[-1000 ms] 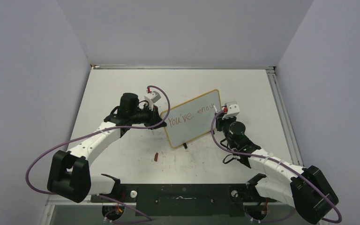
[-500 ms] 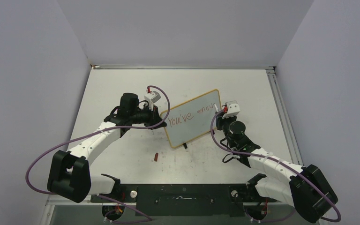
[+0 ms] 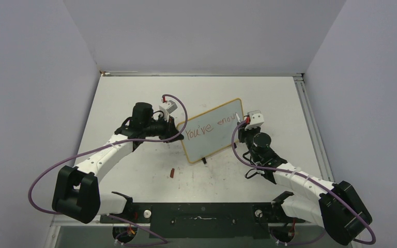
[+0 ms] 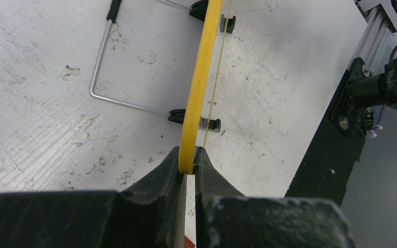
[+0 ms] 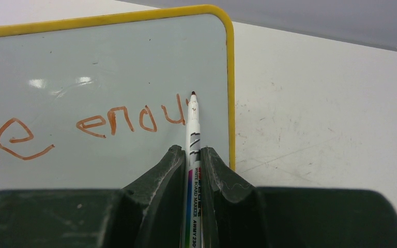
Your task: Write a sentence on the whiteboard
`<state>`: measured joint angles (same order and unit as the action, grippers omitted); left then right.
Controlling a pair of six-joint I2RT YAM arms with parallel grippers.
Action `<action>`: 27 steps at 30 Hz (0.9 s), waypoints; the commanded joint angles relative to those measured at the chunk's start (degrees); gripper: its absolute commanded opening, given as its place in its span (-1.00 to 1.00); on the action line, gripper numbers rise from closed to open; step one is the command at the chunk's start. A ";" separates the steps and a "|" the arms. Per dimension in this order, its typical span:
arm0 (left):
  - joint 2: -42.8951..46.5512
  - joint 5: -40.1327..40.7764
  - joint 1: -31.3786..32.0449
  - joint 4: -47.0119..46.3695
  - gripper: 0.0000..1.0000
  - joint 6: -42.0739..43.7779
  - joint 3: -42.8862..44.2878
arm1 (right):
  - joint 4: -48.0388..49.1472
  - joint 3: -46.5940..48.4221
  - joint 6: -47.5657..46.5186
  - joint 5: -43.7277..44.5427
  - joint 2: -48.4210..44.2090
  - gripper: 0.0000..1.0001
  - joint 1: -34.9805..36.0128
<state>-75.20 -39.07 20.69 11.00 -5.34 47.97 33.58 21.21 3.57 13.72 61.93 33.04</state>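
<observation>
A: The right end effector [image 5: 190, 157] is clamped on the marker [image 5: 193, 121]. Any advice?
B: Press lightly and write small. The whiteboard [image 5: 82, 57] rim lies just right of the tip, the sentence [image 5: 129, 120] just left.
A: And the left end effector [image 4: 187, 157]?
B: Pinched on the board's opposite edge, steadying it on the desk [image 4: 57, 77].

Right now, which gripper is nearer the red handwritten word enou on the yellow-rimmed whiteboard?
Right. The right gripper holds its white marker tip at the word; the left gripper clamps the whiteboard's opposite edge.
</observation>
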 commanded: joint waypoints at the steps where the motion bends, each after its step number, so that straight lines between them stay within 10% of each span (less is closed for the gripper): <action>1: -1.31 5.14 0.23 5.78 -1.00 1.48 0.06 | 2.41 2.09 -0.47 -1.35 0.66 -0.89 0.96; 27: -0.88 5.22 0.58 5.72 -1.00 1.39 0.11 | -0.36 0.83 1.08 5.72 -0.15 -0.89 2.70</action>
<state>-75.18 -39.03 20.93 11.03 -5.37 48.01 31.48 21.19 4.34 18.20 62.00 35.40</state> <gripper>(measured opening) 0.052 0.147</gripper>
